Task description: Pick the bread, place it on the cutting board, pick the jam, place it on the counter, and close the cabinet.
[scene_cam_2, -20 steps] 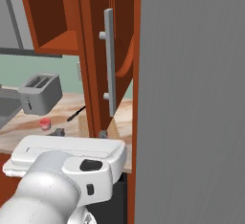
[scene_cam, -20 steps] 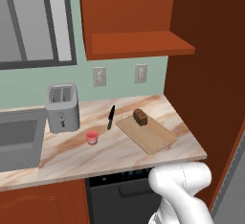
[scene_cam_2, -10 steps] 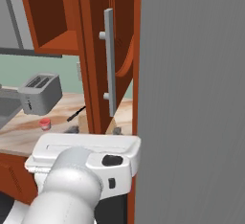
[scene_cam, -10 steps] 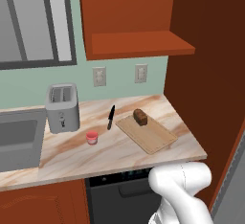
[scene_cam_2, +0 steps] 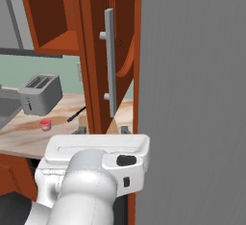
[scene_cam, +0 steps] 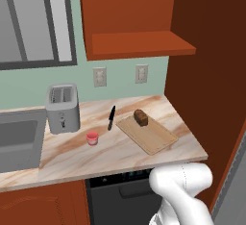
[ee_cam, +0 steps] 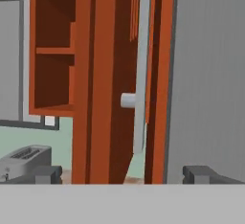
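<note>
Bread (scene_cam: 141,117) sits on the cutting board (scene_cam: 153,137), toward the board's 11 o'clock corner in the left base view, a small dark brown loaf with its rounded top up. That board lies flat on the counter (scene_cam: 115,156), angled so its long side runs from 10 o'clock to 4 o'clock. Just beside the board's near-left edge lies a black knife (scene_cam: 111,117), tip pointing roughly to 12 o'clock. At 8 o'clock from the knife stands the jam (scene_cam: 92,138), a pink-red cup upright on the marble surface, apart from everything else. A grey toaster (scene_cam: 62,107) stands at 10 o'clock from the jam, near a sunken sink (scene_cam: 17,142) at the far left.

Above the counter the cabinet (scene_cam: 139,17) hangs open, its shelf bare and reddish-brown. Its door (scene_cam_2: 96,56) swings out toward the robot (edge-on in the right base view), with the long grey handle (scene_cam_2: 110,65) running vertically on two round posts. A tall grey panel (scene_cam_2: 192,99) fills the right of that view.

In the hand view the gripper (ee_cam: 122,174) has its two dark fingertips (ee_cam: 48,174) set wide apart, at 8 o'clock and 4 o'clock of the frame, holding nothing. Between them, farther off, stands the door's edge with the handle at about 1 o'clock of the frame centre; the fingers are not touching it.
</note>
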